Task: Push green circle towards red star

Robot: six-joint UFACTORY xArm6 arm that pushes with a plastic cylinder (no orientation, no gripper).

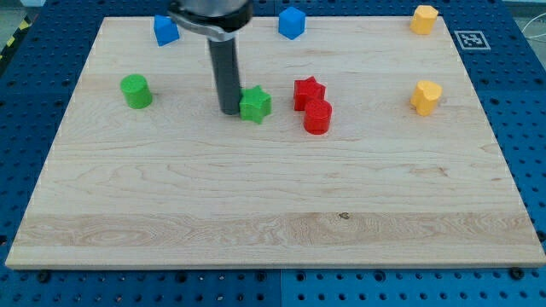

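The green circle is a short green cylinder at the view's left on the wooden board. The red star lies right of the board's middle, with a red cylinder touching it just below and to its right. My tip is the lower end of the dark rod, standing right beside the left side of a green star. The tip is well to the right of the green circle and left of the red star.
A blue block and a blue cube sit near the view's top edge. A yellow block is at the top right and another yellow block at the right.
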